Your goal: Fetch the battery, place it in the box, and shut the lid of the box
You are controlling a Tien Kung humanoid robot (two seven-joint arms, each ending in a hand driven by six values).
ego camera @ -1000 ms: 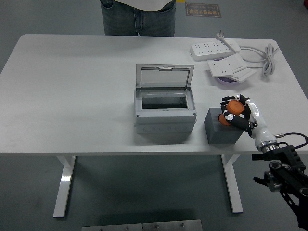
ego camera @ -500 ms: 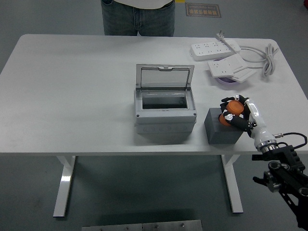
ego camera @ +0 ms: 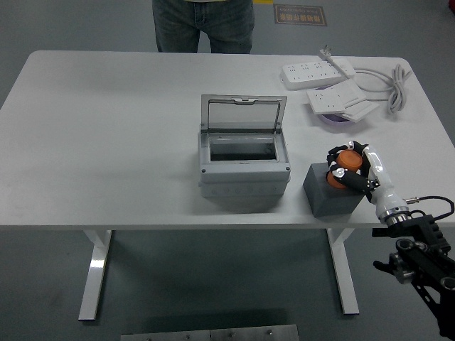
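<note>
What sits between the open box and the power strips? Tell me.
Head view: only bare white table between the open box and the power strips.

The right hand (ego camera: 353,169) closes its fingers (ego camera: 334,152) on the orange battery (ego camera: 344,164), just above the dark grey block (ego camera: 329,193), right of the open box (ego camera: 244,160).

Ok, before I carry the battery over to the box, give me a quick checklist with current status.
1. Right hand has its fingers closed around the orange battery: ok.
2. Battery lifted clear of the dark grey block: not yet.
3. Lid of the grey box stands open: ok.
4. Box opening free of obstruction: ok.
5. Table between block and box free of objects: ok.
6. Power strips lie out of the path: ok.
</note>
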